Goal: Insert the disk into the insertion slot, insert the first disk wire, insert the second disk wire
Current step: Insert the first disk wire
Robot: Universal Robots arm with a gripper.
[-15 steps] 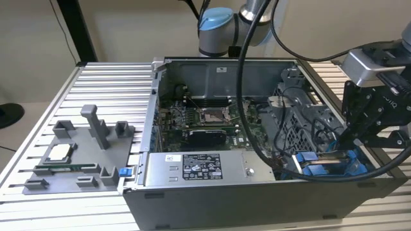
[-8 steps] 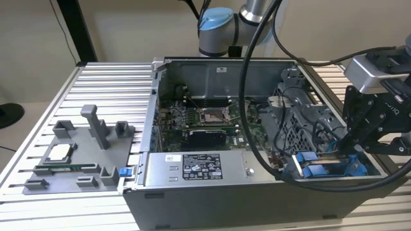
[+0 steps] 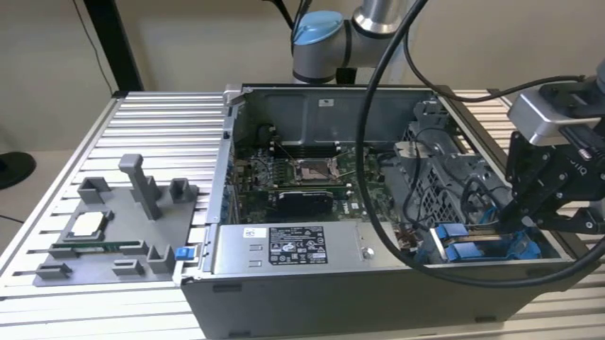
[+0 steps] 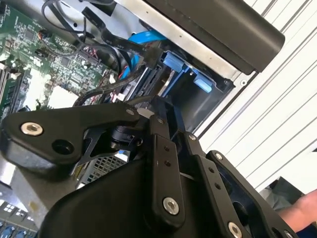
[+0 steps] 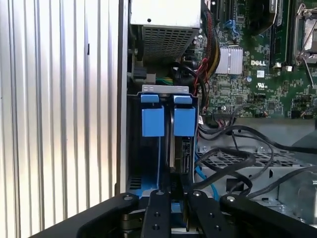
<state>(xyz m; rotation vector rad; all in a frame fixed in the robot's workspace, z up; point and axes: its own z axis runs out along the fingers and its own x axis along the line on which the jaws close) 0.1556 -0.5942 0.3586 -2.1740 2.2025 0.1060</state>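
Sitting edge-on in the insertion slot [image 5: 165, 89]: the disk [image 5: 173, 146], with a thin silver edge showing just beside the two blue latches [image 5: 152, 121] in the first wrist view. In the exterior view the slot is at the lower right of the frame, in the near corner of the open PC case [image 3: 378, 301].

The fingers [image 3: 529, 202] hang down into that corner, directly over the slot, with the black linkage close above the blue plastic. Can't tell how far apart they are or whether they have hold of anything; the tips are hidden in both wrist views.

Black cables [image 5: 237, 158] loop over the perforated grey cage [image 5: 233, 161] just beside the slot. A blue cable [image 5: 204, 178] runs near the disk's side. Can't tell if either is plugged into the disk.

The motherboard [image 3: 312, 173] is in the centre of the case. The power supply [image 3: 293, 248], a grey box with a sticker, lies along the case's near edge.

The case stands on a slatted aluminium bench [image 3: 161, 120]. At the exterior view's left, right beside the case, a grey fixture [image 3: 142, 188] carries a processor chip [image 3: 85, 225] and a memory stick [image 3: 95, 247].
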